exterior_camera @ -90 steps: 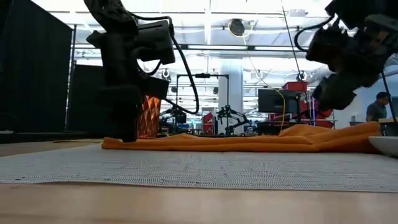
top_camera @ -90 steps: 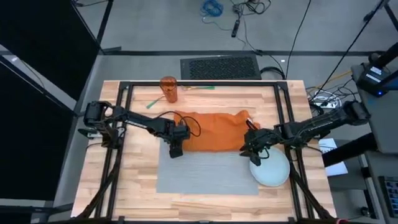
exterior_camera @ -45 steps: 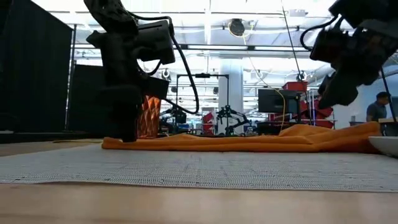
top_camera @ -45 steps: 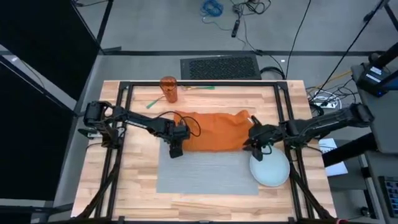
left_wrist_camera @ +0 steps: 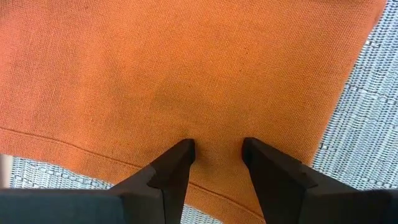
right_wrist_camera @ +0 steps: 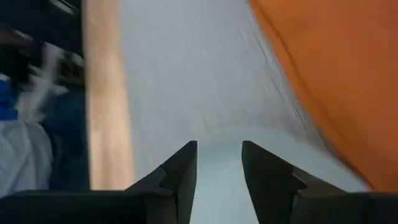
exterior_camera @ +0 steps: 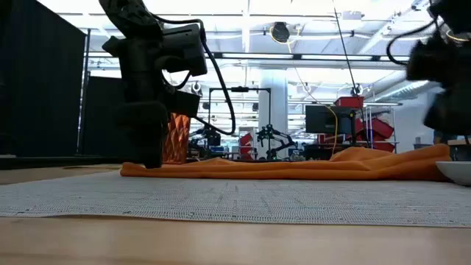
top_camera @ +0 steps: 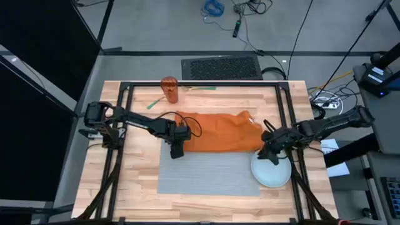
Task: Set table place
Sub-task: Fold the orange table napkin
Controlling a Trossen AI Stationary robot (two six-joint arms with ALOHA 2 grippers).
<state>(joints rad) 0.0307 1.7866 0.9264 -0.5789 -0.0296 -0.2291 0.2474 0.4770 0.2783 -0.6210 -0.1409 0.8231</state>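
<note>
An orange napkin [top_camera: 215, 132] lies spread across the far edge of the grey placemat [top_camera: 209, 174] on the table [top_camera: 137, 187]. A pale round plate [top_camera: 273, 172] rests half on the placemat's right edge. My left gripper [top_camera: 177, 150] points down, open, at the napkin's left end [exterior_camera: 140, 168]. My right gripper [top_camera: 270, 156] hangs open above the plate's far rim [right_wrist_camera: 217, 140], beside the napkin's right end, with nothing between its fingers. My left gripper comes from above, and its open fingertips [left_wrist_camera: 180, 155] reach down to the napkin's left end, just inside the hem [left_wrist_camera: 214, 183]. The cloth between them lies flat, not gathered. In the low view the fingers meet the cloth [exterior_camera: 152, 162], which rests on the placemat.
An orange ribbed cup [top_camera: 169, 89] stands at the far left of the table, with green utensils [top_camera: 154, 104] beside it. A black frame [top_camera: 284, 119] runs along the table's sides and far edge. Bare wood shows along the near edge.
My right gripper has gone from the napkin's right end toward the table's right and near edges and now hangs over the plate. The left gripper and the napkin's left end have kept still.
</note>
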